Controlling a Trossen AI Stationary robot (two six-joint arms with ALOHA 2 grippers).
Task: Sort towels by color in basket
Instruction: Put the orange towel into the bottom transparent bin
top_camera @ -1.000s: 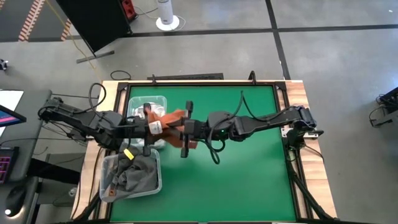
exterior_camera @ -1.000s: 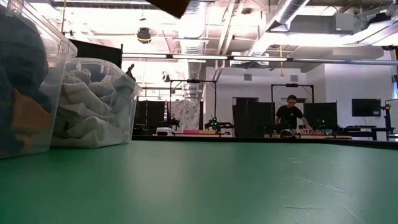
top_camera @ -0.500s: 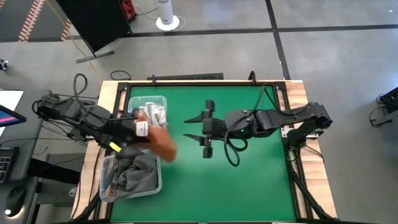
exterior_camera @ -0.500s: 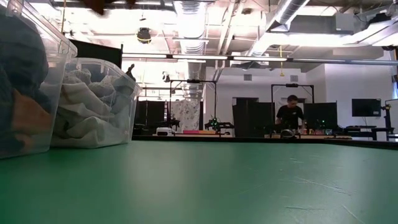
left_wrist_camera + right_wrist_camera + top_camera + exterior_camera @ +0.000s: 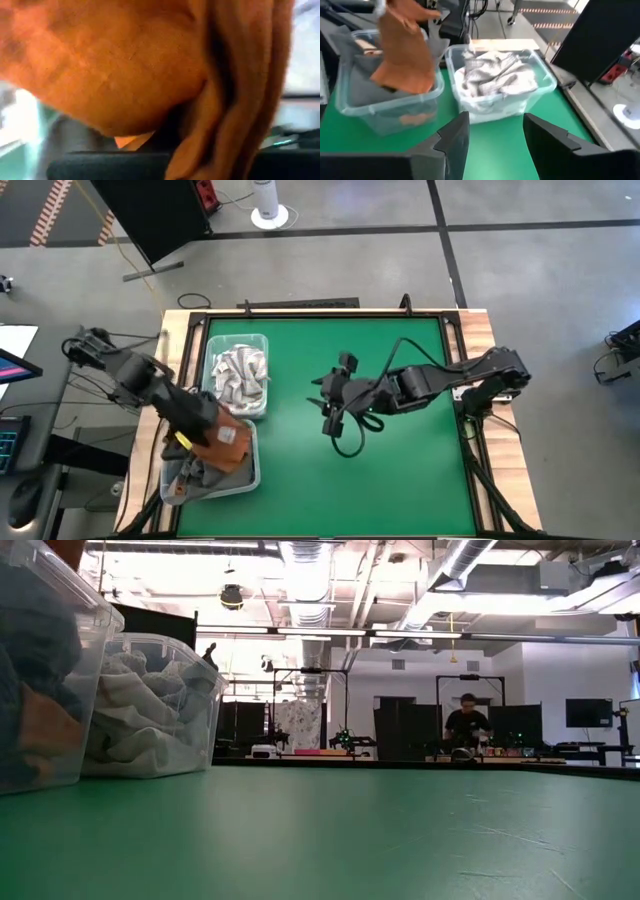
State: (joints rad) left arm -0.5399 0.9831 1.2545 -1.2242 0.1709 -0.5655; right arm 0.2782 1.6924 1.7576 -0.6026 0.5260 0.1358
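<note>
L arm reaches over the near clear bin (image 5: 215, 470); L gripper (image 5: 205, 442) is clamped on the rust-orange towel (image 5: 228, 444), which hangs just below it above dark grey towels (image 5: 362, 85). R gripper (image 5: 325, 393) sits mid-table w/ fingers apart, holding nothing. A sec ago both grippers met at the orange towel by the far bin (image 5: 238, 372) of white/checked towels (image 5: 496, 75); since then R let go and pulled back. Green table (image 5: 400, 470); person (image 5: 466, 725) far back in workshop.

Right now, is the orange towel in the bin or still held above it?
Held above it. The left gripper is shut on the orange towel, which hangs over the bin of dark grey towels, not released.
</note>
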